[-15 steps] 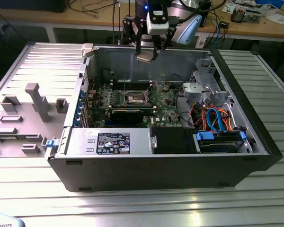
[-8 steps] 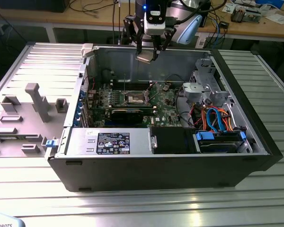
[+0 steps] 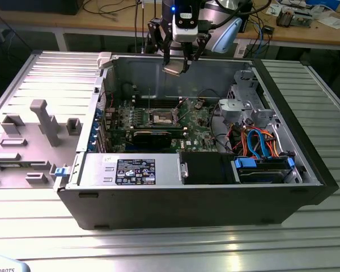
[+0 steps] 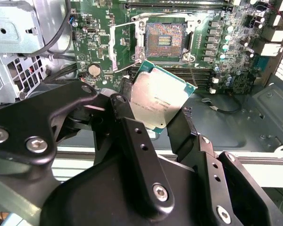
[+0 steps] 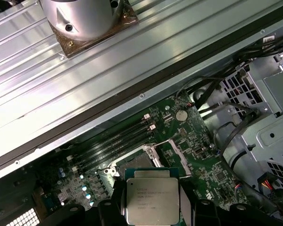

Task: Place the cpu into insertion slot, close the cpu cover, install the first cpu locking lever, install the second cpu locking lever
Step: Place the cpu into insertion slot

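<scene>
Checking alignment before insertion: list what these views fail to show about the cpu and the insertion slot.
1. Underside of the cpu: faces away in both wrist views.
2. The cpu's lower corner, second wrist view: hidden behind the tool.
3. The insertion slot, first wrist view: mostly covered by the cpu.
4. The slot's contacts, exterior view: too small to make out.

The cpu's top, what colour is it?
The cpu is dull silver-grey on top, green-edged; clearest in the second wrist view.
</scene>
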`<state>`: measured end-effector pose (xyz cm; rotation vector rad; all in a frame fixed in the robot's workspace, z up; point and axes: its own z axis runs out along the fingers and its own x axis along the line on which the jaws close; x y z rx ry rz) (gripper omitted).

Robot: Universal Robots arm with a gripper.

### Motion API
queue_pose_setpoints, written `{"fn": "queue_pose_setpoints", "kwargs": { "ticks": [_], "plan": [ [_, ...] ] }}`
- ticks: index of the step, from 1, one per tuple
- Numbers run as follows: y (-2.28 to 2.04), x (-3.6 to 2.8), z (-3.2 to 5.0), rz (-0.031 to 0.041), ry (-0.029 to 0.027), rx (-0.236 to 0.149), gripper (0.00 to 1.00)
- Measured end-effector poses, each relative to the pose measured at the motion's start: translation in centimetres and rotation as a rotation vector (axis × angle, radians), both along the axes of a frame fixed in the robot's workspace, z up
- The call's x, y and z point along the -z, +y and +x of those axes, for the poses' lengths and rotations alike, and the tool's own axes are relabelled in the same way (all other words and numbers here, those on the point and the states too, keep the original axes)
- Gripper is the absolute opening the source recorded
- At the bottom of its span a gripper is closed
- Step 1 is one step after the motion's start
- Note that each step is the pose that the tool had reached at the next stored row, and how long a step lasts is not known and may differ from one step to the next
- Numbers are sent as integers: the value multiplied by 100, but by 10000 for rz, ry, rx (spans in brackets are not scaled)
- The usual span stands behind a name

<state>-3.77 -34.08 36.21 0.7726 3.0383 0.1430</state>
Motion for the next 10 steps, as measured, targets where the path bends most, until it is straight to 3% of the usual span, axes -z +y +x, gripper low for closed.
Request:
{"fn": "queue_pose_setpoints", "kwargs": {
  "ticks": [3,10],
  "plan": [
    [0,0,0,0,-1,60,54],
    [0,2,0,0,1,952,54]
  ]
}}
